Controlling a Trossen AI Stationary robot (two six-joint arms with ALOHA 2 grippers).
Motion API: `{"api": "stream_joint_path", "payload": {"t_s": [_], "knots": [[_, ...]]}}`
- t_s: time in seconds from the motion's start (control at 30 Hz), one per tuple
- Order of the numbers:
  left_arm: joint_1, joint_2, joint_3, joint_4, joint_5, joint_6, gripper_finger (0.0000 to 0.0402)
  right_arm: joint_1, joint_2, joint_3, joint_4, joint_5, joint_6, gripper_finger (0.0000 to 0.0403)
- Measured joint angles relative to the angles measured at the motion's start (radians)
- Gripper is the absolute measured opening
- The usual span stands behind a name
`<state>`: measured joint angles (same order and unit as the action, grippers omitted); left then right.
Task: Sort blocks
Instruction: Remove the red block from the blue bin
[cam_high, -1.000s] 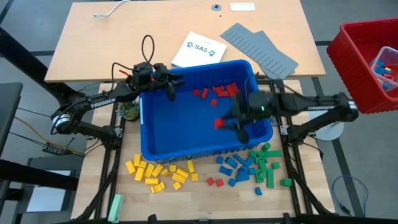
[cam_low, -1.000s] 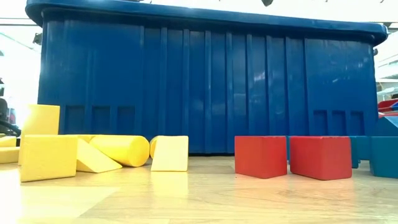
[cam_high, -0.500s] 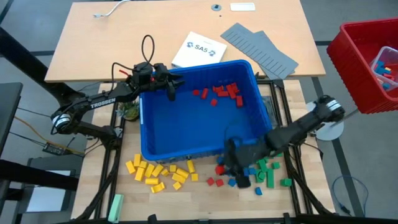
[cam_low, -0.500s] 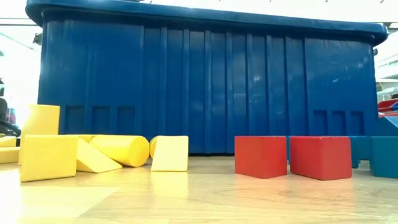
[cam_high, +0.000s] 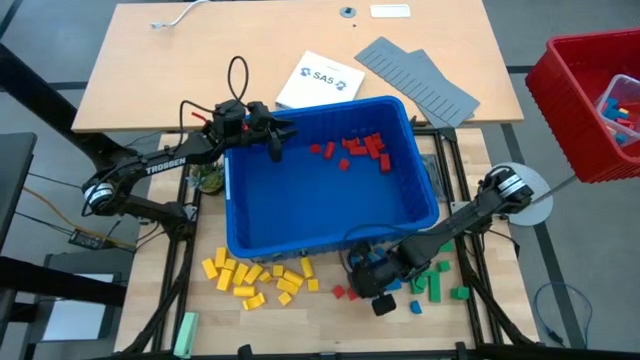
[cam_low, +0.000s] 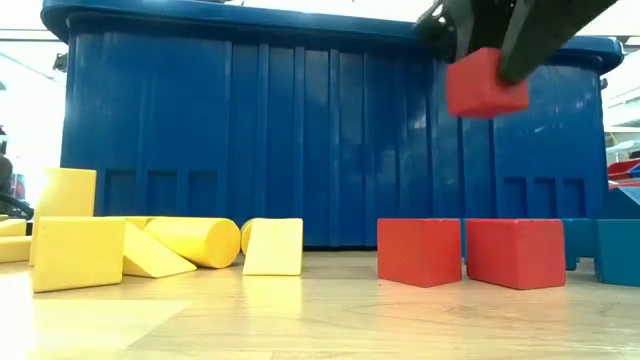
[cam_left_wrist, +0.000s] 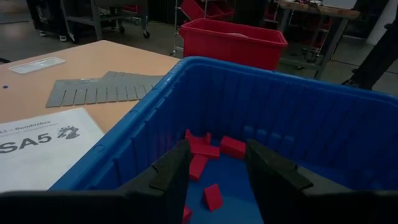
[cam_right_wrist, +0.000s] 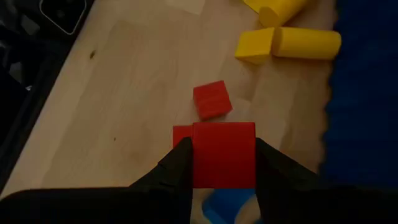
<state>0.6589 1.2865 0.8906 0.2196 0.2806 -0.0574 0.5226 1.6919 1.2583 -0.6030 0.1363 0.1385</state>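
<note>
Just outside the blue bin's (cam_high: 240, 245) near wall, the right gripper (cam_right_wrist: 217, 163) clamped a red block (cam_right_wrist: 224, 154) above two red blocks (cam_low: 468, 252); the left gripper (cam_left_wrist: 214, 171), apparently empty-jawed, hung over the bin's far corner.

Bare wooden tabletop (cam_high: 325, 315) along the high view's lower edge lies free beneath my pincer. Blocking: tall blue plastic bin (cam_high: 238, 215) above, two red plastic bricks (cam_low: 470, 252) below, yellow plastic bricks (cam_high: 258, 278) lower left.
</note>
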Motion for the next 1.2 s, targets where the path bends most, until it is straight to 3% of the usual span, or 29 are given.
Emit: {"api": "stream_joint_path", "payload": {"t_s": [0.33, 0.6, 0.83, 0.97, 1.2], "knots": [[0.000, 0.000, 0.000, -0.001, 0.000, 0.000, 0.0163, -0.041, 0.149, -0.018, 0.046, -0.010, -0.038, 0.0117], [0.000, 0.000, 0.000, -0.001, 0.000, 0.000, 0.0163, -0.054, 0.153, -0.061, 0.203, -0.021, -0.015, 0.0117], [0.000, 0.000, 0.000, 0.000, 0.000, 0.000, 0.0163, -0.060, 0.154, -0.075, 0.187, -0.026, 0.016, 0.0215], [0.000, 0.000, 0.000, 0.000, 0.000, 0.000, 0.0163, -0.062, 0.113, -0.064, 0.127, -0.028, 0.038, 0.0245], [0.000, 0.000, 0.000, 0.000, 0.000, 0.000, 0.0163, -0.033, -0.081, 0.054, 0.026, -0.033, 0.014, 0.0241]]}}
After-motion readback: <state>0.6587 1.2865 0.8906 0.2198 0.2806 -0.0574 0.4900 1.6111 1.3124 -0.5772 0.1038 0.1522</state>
